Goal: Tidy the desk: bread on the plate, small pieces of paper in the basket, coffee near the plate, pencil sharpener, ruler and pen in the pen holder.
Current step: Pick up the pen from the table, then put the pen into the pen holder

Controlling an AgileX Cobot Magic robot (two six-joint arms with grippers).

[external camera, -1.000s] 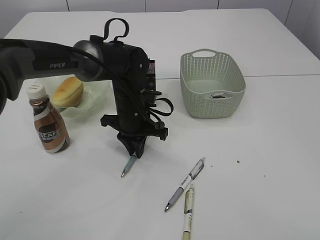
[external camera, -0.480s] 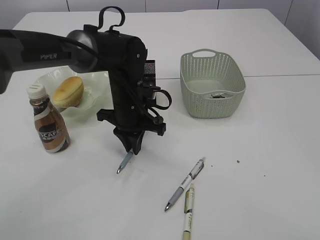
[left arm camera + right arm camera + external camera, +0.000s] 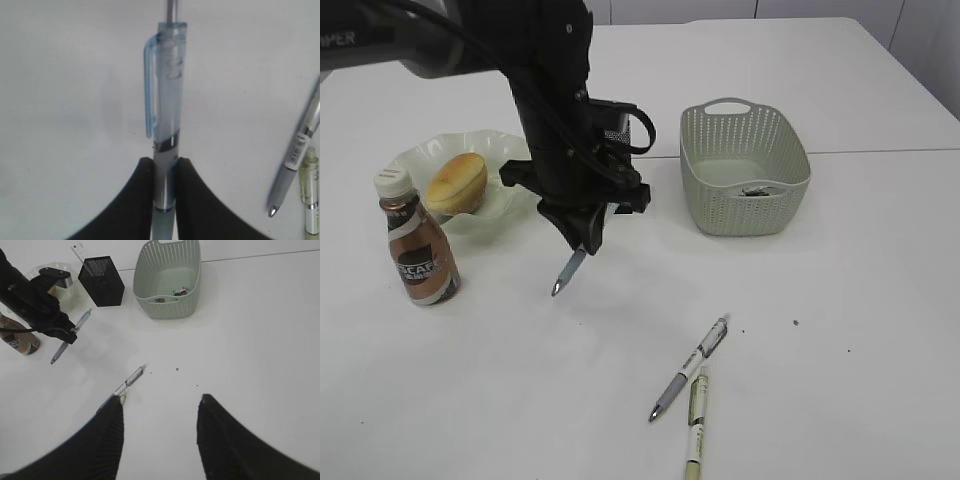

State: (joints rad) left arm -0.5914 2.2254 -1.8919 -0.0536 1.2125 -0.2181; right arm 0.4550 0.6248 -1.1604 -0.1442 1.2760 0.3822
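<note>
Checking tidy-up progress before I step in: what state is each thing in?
Left gripper: shut on blue pen, lifted.
Right gripper: open, empty.
Bread: on plate.
Coffee: upright, capped.
Basket: holds scraps.
Two pens: lying on table.

Left pincer (image 3: pixel 582 243) points down, jaws clamped on a pen (image 3: pixel 568 272); right pincer (image 3: pixel 159 432) hangs with jaws apart.
</note>
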